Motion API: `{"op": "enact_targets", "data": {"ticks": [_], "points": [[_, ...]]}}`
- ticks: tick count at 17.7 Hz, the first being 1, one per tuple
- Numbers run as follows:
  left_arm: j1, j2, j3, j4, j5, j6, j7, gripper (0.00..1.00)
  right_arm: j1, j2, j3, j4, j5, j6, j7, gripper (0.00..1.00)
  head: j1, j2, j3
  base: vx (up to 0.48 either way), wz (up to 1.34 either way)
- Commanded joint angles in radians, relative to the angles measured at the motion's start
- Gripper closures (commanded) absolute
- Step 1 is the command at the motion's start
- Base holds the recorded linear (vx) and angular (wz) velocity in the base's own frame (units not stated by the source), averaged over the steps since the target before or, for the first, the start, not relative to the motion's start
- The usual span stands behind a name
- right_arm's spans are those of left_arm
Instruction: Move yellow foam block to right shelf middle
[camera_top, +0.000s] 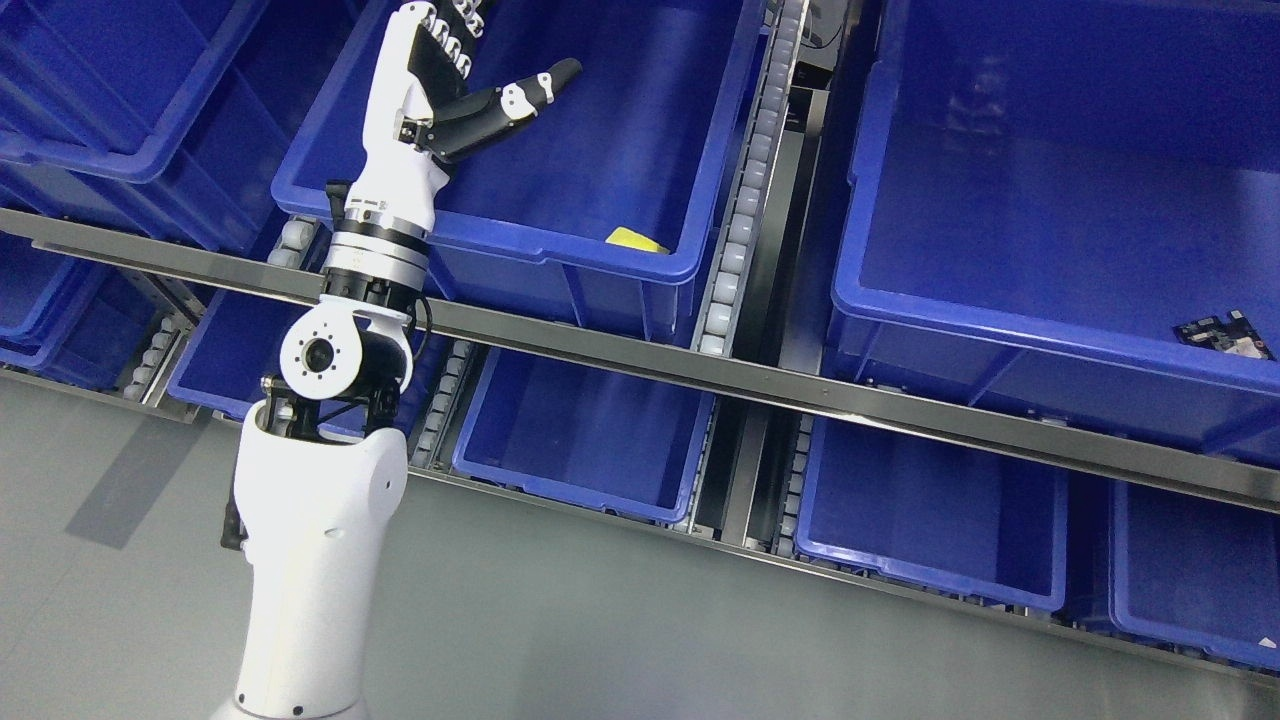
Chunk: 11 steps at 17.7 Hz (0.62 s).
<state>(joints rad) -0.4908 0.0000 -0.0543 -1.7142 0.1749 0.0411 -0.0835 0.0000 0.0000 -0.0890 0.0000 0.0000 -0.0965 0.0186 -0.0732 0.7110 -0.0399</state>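
The left hand (450, 70) was up over the middle-level blue bin (520, 130), fingers spread and empty, thumb stretched out toward the right, the other fingertips cut off by the top edge of the view. It held nothing. The arm rose from the lower left and crossed the steel shelf rail (700, 370), which put the hand above the bin's open mouth, a fair spot, by my reading, for reaching down inside.

And there was the yellow foam block (636, 239), tucked into the near right corner of that same bin, pressed low against the front wall so only a wedge of it peeked over the rim. It lay to the right of the hand and nearer the camera, apart from it, no finger touching.

The big bin on the right (1050, 200) carried only a small dark gadget (1225, 334) in its near corner. The block was not in that one. No right hand showed.
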Motion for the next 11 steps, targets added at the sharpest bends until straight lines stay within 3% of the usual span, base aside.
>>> {"op": "enact_targets", "data": {"ticks": [1,11], "points": [[-0.003,0.017,0.011,-0.005,0.0,-0.001,0.001,0.0,-0.003,-0.017,0.0,-0.017,0.0,0.0,0.0,0.0,0.0,0.0,0.0,-0.009,-0.05],[-0.005,0.017,0.071,0.002,0.001,0.008,0.001,0.0,-0.002,-0.017,0.0,-0.017,0.0,0.0,0.0,0.0,0.0,0.0,0.0,-0.007,-0.04]]}}
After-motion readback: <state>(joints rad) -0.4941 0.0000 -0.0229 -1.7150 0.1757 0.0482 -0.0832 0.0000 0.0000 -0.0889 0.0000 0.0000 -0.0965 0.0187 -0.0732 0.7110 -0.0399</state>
